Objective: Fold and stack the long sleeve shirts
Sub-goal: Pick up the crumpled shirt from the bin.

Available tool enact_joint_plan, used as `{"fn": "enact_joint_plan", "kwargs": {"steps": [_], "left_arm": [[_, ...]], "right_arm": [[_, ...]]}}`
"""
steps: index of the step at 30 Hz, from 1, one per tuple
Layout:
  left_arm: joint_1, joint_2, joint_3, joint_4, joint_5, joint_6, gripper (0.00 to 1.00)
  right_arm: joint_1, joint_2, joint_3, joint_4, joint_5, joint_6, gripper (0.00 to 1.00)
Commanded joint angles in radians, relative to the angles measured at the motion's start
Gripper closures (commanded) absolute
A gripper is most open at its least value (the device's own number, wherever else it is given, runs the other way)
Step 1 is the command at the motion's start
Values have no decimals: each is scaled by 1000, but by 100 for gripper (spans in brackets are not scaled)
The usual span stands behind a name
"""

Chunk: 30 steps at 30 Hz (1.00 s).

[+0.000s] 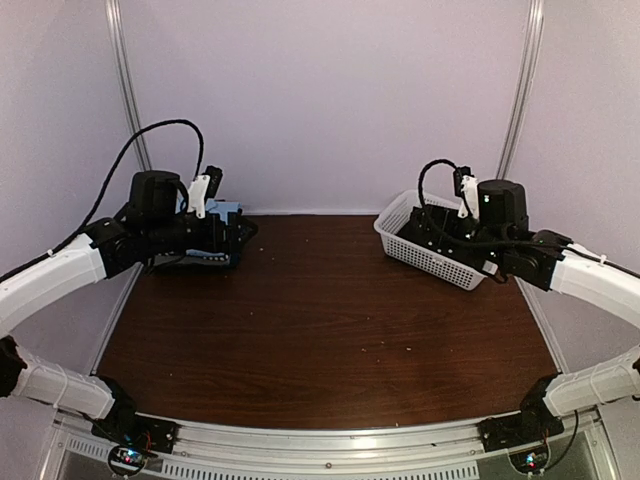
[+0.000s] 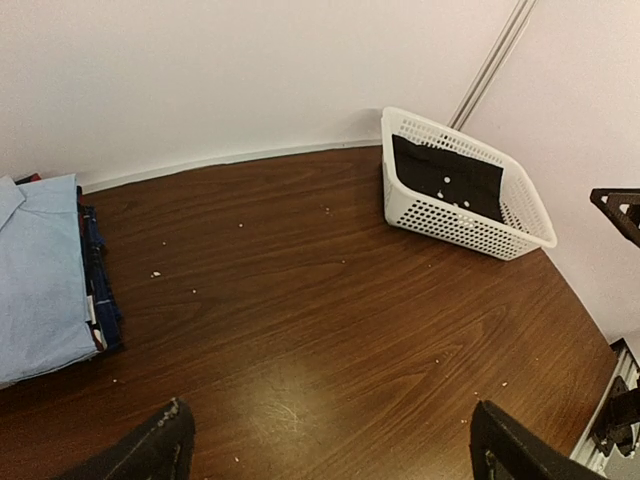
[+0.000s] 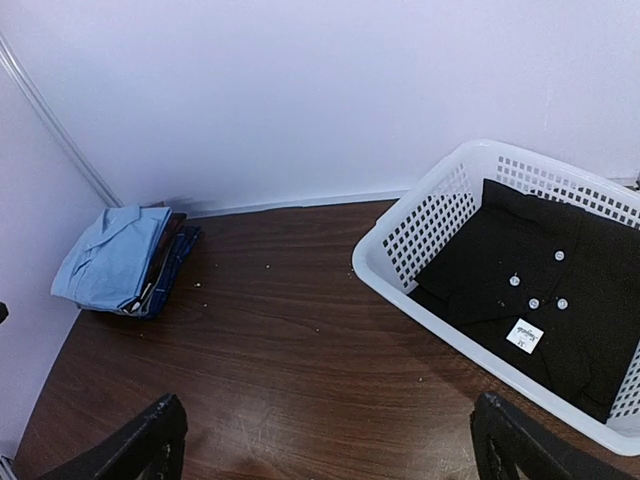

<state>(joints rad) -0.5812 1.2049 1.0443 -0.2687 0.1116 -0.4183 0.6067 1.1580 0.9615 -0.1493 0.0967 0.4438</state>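
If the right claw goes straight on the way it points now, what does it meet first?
Most likely the bare table, close beside the basket. The black shirt inside lies off that line. Depth is unclear, so I cannot be sure.

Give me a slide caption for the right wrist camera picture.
Open right gripper over the table: black shirt in the white basket, light blue shirt topping the folded stack.

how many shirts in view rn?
4 distinct: a black shirt in the white basket at far right; a folded light blue shirt at far left; a dark brown shirt and a dark blue shirt under it. More may be hidden beneath.
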Motion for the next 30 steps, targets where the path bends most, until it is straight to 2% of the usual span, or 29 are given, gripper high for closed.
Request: {"fn": "enact_joint_plan", "kwargs": {"steps": [1,8,15,19,30], "left_arm": [[7,4,-3,61,-1,-15,2],[7,11,9,51,2,-9,2],[7,8,22,22,2,-2,2],[8,6,30,5,3,2,2],[7,12,38,-2,66,7,2]], "right_arm": [[5,-27,14,17,78,-7,0],[-33,120,171,-75,153,-42,0],[-239,289,297,-85,34,-43,0],[-337,449,405,-154,25,-48,0],[-446,849,642,-293,14,-65,0]]}}
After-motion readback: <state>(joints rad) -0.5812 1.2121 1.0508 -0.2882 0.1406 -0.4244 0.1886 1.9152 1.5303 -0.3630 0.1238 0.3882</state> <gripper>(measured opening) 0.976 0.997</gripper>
